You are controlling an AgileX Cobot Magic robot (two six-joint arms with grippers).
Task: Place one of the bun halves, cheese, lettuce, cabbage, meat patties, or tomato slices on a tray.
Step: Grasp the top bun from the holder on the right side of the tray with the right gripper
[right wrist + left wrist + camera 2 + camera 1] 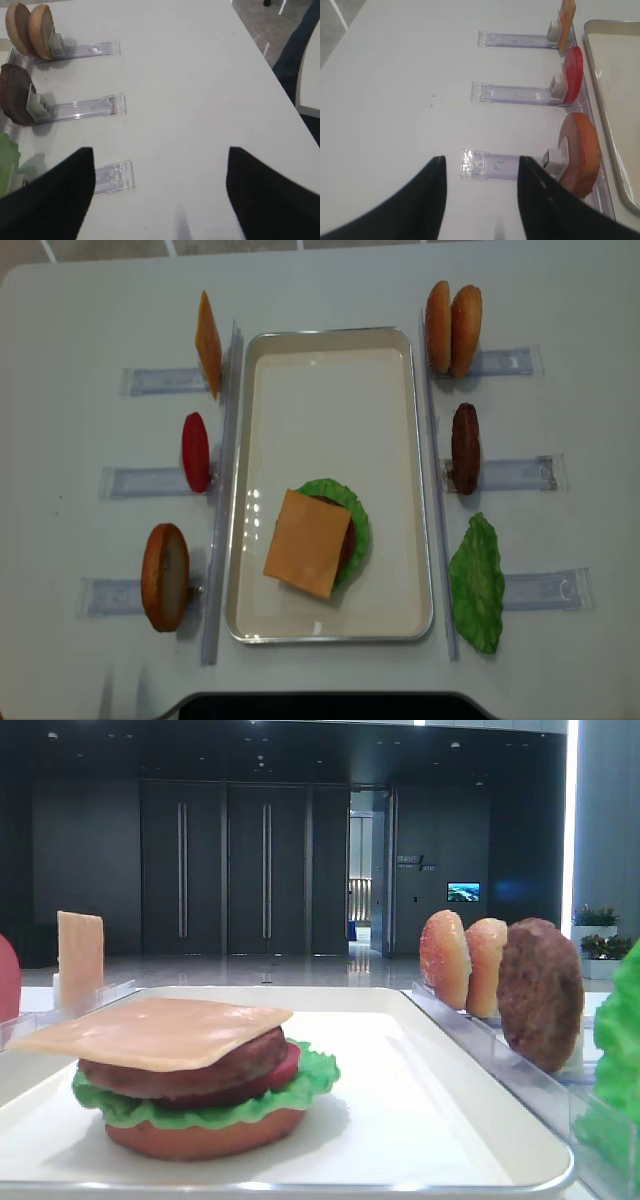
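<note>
The white tray (330,360) holds a stack: bun base, lettuce (215,1110), tomato, meat patty (180,1075) and a cheese slice (308,543) on top. On the right racks stand a reddish speckled bun half (438,327), a paler bun (466,330), a patty (465,448) and a lettuce leaf (477,585). The left racks carry cheese (208,345), a tomato slice (196,452) and an orange-brown bun piece (165,577). My left gripper (480,167) is open over a rack end, empty. My right gripper (160,157) is open above bare table, empty. Neither shows in the exterior views.
Clear slotted racks (505,475) run outward from both long sides of the tray. The table's right edge (270,65) drops to a grey floor. A dark edge (330,705) lies at the front of the table.
</note>
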